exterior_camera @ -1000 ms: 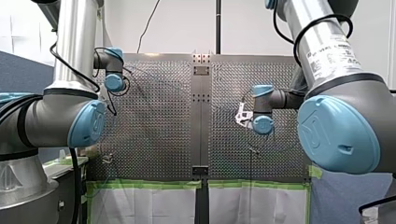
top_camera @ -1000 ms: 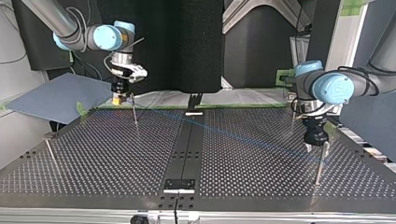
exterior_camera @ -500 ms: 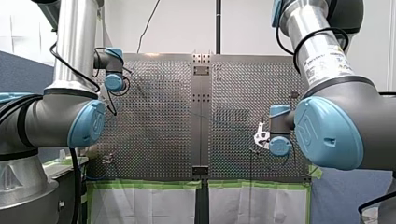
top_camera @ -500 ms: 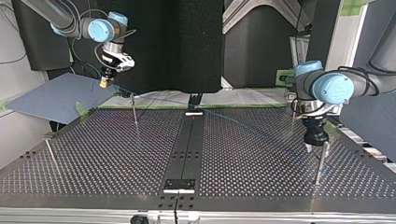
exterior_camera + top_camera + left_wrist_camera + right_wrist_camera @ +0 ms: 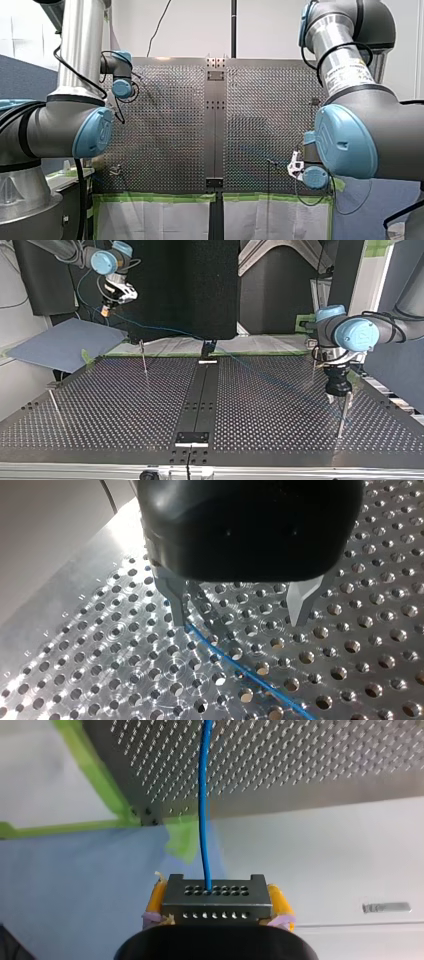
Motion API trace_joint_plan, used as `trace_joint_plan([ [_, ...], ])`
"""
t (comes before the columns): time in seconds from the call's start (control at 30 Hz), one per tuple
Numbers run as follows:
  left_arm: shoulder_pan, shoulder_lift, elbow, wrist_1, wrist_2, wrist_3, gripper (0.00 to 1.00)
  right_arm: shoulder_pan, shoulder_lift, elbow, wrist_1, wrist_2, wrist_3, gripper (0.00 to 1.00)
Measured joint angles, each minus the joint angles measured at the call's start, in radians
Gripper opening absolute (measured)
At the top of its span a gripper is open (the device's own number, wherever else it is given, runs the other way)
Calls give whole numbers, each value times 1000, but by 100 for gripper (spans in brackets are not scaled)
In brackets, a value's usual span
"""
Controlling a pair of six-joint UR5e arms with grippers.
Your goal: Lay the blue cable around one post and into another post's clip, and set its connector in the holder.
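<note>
Thin straight blue cable (image 5: 202, 795) over shiny perforated metal table (image 5: 310, 765)

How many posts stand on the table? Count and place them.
4, by the top view: post near left; post far left; post far right, behind my left gripper; post under that gripper. Others may be hidden.

The blue cable (image 5: 160, 329) stretches above the table (image 5: 110, 405), where thin posts (image 5: 143, 359) stand.
</note>
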Motion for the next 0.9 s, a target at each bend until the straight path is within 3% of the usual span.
trace_joint_plan([
  [0.07,0,0,0,0,0,0,100,-10,13,-7,-13,-3,6,0],
  [0.23,-1,0,0,-3,0,-1,100,-36,61,-49,-61,-39,45,0],
  [0.3,-1,0,0,-3,1,-1,100,-44,80,-68,-79,-57,63,0],
  [0.53,-1,0,0,-3,10,-1,100,-62,137,-125,-137,-105,100,0],
  [0.7,-2,0,0,-4,11,-2,100,-71,182,-168,-181,-123,112,0],
  [0.9,-5,0,0,-5,11,-2,100,-89,230,-184,-230,-128,116,0],
])
